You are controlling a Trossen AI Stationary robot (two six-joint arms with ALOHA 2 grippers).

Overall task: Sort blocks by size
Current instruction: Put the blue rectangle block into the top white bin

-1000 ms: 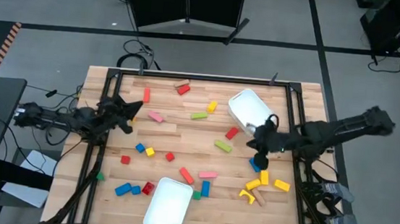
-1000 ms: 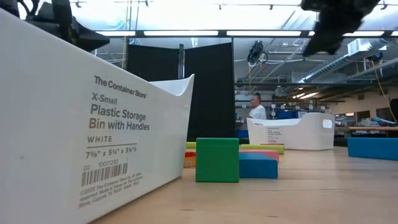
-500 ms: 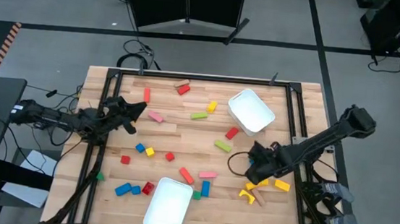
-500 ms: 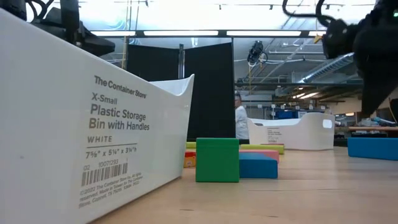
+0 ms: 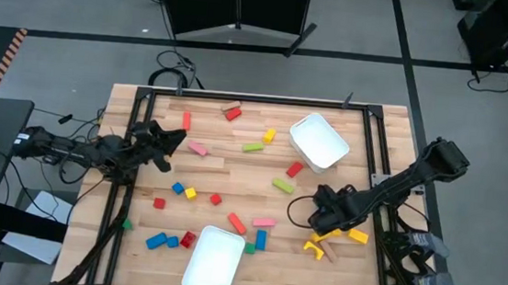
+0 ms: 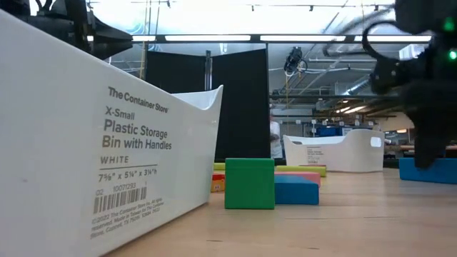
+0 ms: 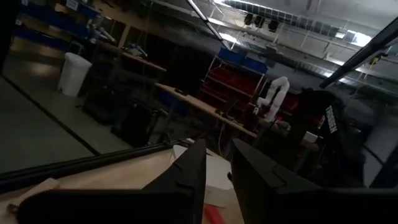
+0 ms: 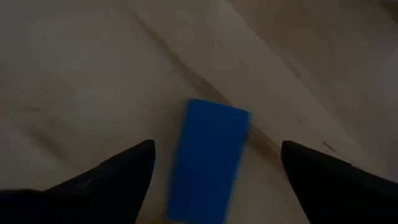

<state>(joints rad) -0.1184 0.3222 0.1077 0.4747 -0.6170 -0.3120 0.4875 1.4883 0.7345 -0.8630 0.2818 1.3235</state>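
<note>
Small coloured blocks lie scattered on the wooden table (image 5: 233, 173). My right gripper (image 5: 319, 218) hangs low at the near right, open wide, pointing down. A blue bar (image 8: 208, 158) lies flat on the table between its fingers, and a gap shows on each side of it. In the low view the same bar (image 6: 428, 171) sits under my right gripper (image 6: 428, 153). My left gripper (image 5: 169, 141) hovers above the table's left part, pointing toward the right. Its fingers (image 7: 193, 171) stand a narrow gap apart with nothing between them.
One white tray (image 5: 319, 141) stands at the far right, another (image 5: 214, 264) at the near edge. Yellow blocks (image 5: 357, 235) and a yellow arch (image 5: 316, 249) lie just beside my right gripper. A green cube (image 6: 249, 183) and a blue block (image 6: 296, 190) sit beside the near tray.
My right gripper has gone from the far-right tray's near rim toward the table's near edge and down, ending over the blue bar. The blocks have stayed where they were.
</note>
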